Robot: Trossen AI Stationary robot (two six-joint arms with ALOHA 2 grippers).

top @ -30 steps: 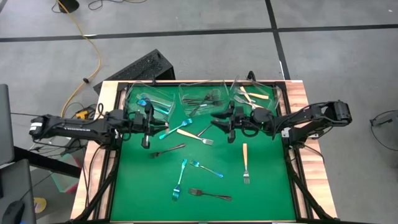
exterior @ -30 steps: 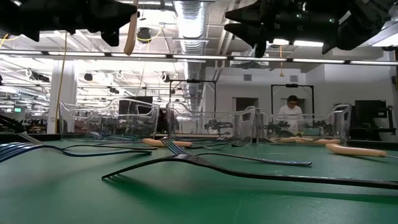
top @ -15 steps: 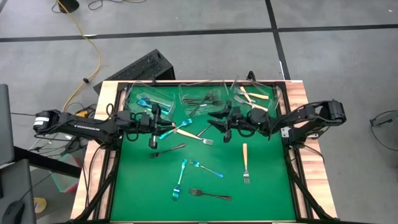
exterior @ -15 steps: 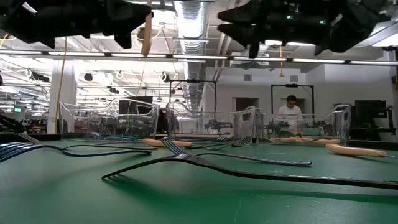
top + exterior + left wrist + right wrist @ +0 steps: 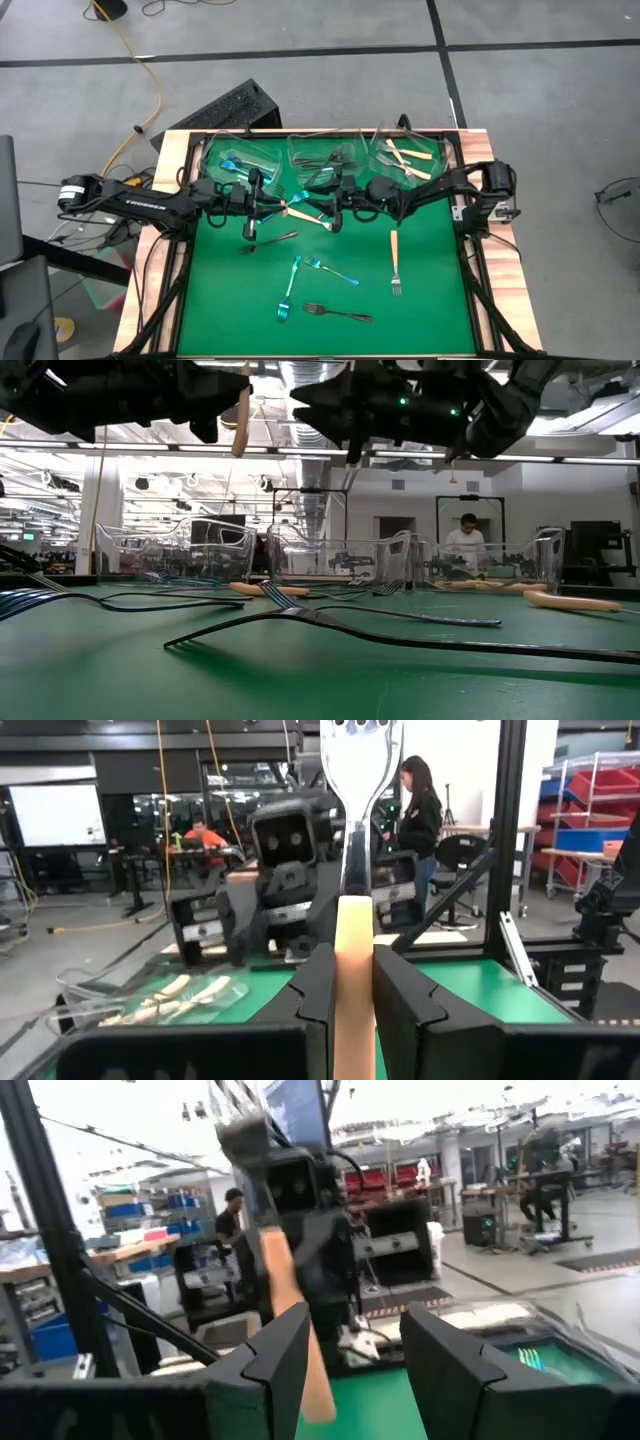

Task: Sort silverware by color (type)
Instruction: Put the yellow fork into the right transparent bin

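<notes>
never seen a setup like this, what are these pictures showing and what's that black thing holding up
Two dark robot arms work over a green table. One picture looks straight down, one looks level across the tabletop, and one comes from a camera on each wrist. The left gripper is shut on a cream-handled fork, held upright above the table. The right gripper is open, facing it closely with the fork's handle in front of its fingertips, perhaps for a handover. Loose forks lie on the table: blue-teal ones, dark ones and two cream-handled ones. Three clear tubs along the far edge already hold some.
</notes>
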